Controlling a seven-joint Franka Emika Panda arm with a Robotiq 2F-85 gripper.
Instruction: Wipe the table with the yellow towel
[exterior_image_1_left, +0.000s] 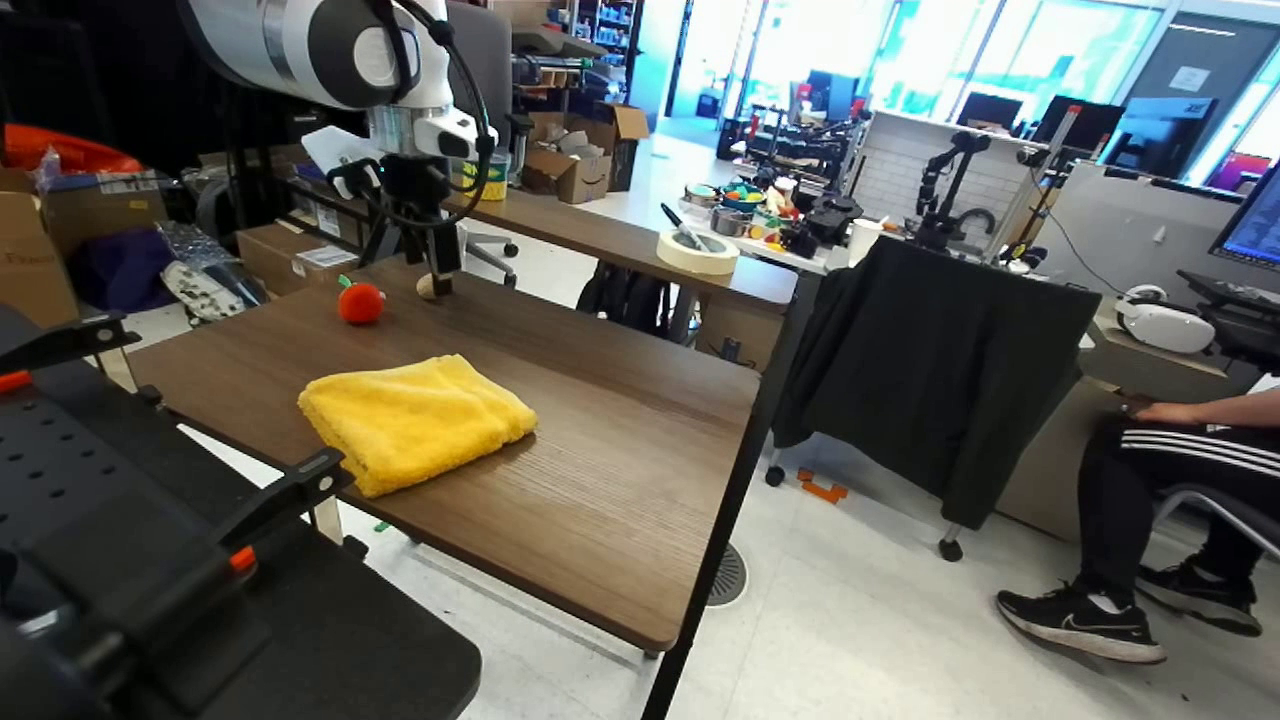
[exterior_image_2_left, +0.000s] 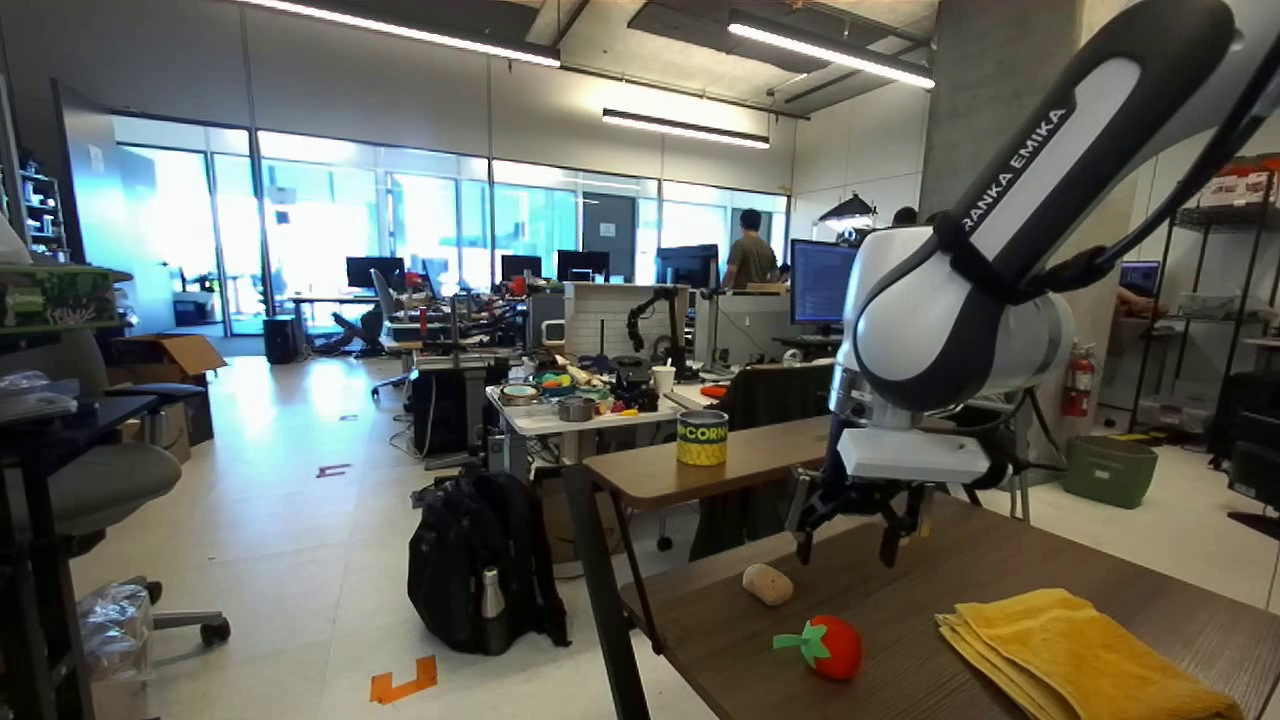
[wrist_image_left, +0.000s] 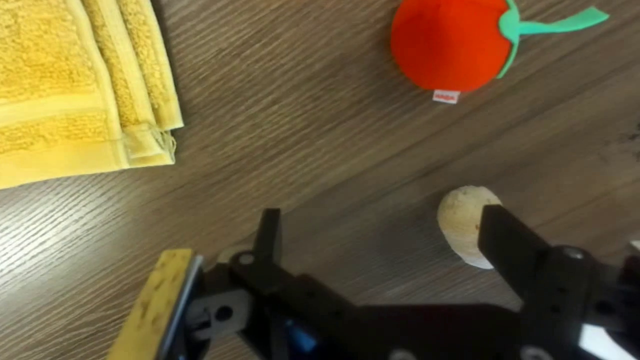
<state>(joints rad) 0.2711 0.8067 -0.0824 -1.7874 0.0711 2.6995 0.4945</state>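
Brown wood grain covers the table (exterior_image_1_left: 620, 470), the broad surface to be wiped. A white and black robot arm (exterior_image_2_left: 930, 320) leans over one end of it. The yellow towel (exterior_image_1_left: 415, 425) lies folded in layers close to one edge of the table. Well apart from it, the robot's hand (exterior_image_2_left: 848, 552) points down above the table, two fingers (wrist_image_left: 505, 240) spread wide, holding nothing. A red toy tomato (exterior_image_2_left: 838, 648) with a green stem (wrist_image_left: 562, 25) sits near the towel, not touching it. Smallest is a pale lump (exterior_image_2_left: 768, 584), perhaps a potato, partly covered by one finger in the wrist view. Most likely the step in hand is getting to the pale lump, with grasping and wiping yet to come. The next move probably calls for lowering the hand to the lump.
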